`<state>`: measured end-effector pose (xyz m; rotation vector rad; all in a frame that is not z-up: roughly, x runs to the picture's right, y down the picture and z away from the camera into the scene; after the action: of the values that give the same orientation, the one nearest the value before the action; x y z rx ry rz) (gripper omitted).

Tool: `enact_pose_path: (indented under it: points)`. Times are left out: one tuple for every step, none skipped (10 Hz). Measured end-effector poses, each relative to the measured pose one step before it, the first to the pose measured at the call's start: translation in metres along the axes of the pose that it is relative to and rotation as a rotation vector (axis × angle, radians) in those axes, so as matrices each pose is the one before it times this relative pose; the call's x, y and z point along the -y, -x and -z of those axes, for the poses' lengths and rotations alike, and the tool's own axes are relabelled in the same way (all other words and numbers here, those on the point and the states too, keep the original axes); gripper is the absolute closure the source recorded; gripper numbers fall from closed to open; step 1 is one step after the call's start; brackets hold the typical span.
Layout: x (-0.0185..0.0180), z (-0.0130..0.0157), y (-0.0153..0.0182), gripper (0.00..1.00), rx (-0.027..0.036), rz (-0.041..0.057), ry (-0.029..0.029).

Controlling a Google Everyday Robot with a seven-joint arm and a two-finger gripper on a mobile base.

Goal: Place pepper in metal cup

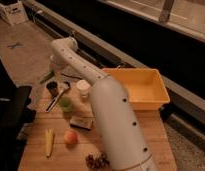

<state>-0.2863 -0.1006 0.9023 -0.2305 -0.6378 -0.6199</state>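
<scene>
The gripper (pixel 55 67) hangs at the table's far left edge, behind the arm's elbow; its hold cannot be told. The slender dark-green pepper (pixel 46 76) is right by it, near the dull metal cup (pixel 52 88). A white cup (pixel 83 88) and translucent green cup (pixel 66 104) stand on the slatted wooden table (pixel 56 155); a yellow bin (pixel 138 87) sits right.

Counter (pixel 141 135): pale wood, matt, plank lines visible. Arm shell (pixel 113 120): smooth white plastic, slight sheen. Metal cup (pixel 52 88): dark, dull metal. Bin (pixel 138 90): yellow plastic, smooth. Gripper (pixel 52 67): far counter edge, finish not discernible.
</scene>
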Motion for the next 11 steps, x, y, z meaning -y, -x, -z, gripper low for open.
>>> enact_pose_path:
  points:
    - [-0.005, -0.00626, 0.00345, 1.0, 0.01974, -0.00405, 0.01353]
    - [-0.00581, -0.00723, 0.00388, 1.0, 0.01845, -0.00317, 0.01529]
    - [-0.00421, -0.00231, 0.00392, 1.0, 0.01456, -0.00296, 0.01422]
    - [-0.00585, -0.00111, 0.005, 0.97, 0.01919, -0.00434, 0.0169]
    - [-0.0068, -0.00168, 0.00382, 0.86, 0.01993, -0.00742, 0.01984]
    - [-0.00461, -0.00187, 0.0034, 0.77, 0.01368, -0.00447, 0.01548]
    - [-0.00395, -0.00233, 0.00219, 0.66, 0.01286, -0.00623, 0.01683]
    - [-0.00281, -0.00187, 0.00092, 0.59, 0.00681, -0.00392, 0.01247]
    - [-0.0035, -0.0044, 0.00059, 0.46, 0.01072, -0.00834, 0.0169]
    - [0.0005, -0.00141, -0.00035, 0.37, 0.00445, -0.00472, 0.00212]
    - [0.00082, -0.00146, -0.00153, 0.32, 0.00105, -0.00243, 0.00207]
